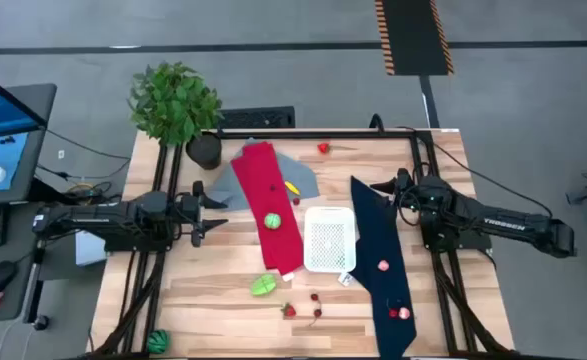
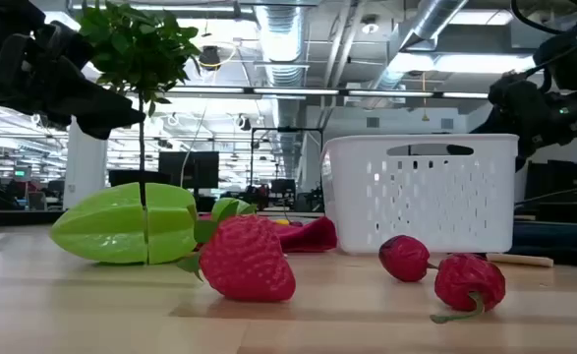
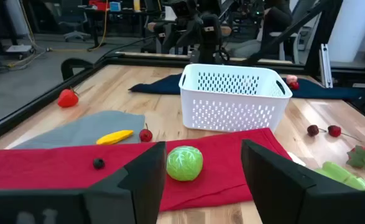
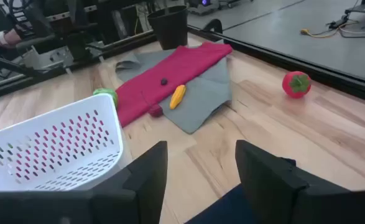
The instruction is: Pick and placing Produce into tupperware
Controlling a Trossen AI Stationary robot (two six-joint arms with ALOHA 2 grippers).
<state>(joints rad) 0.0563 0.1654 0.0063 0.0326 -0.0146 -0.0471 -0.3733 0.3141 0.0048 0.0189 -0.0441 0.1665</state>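
Observation:
The white tub [image 1: 330, 238] stands mid-table between a red cloth [image 1: 270, 205] and a navy cloth [image 1: 383, 262]. A green cabbage [image 1: 272, 220] lies on the red cloth, and a yellow piece [image 1: 292, 187] lies beside that cloth on a grey one. A red tomato [image 1: 323, 148] sits near the far edge. A green star fruit [image 1: 263, 286], a strawberry [image 1: 289, 310] and cherries [image 1: 316, 299] lie near the front. Three pink and red pieces [image 1: 383, 265] rest on the navy cloth. My left gripper [image 3: 201, 180] is open, level, left of the cabbage [image 3: 184, 163]. My right gripper [image 4: 201, 180] is open, over the navy cloth's far end.
A leafy plant in a black pot [image 1: 201, 150] stands at the far left corner. A grey cloth [image 1: 298, 178] lies under the red one. Another green piece [image 1: 158, 342] sits at the near left corner. A black frame [image 1: 423, 160] runs along the table's sides.

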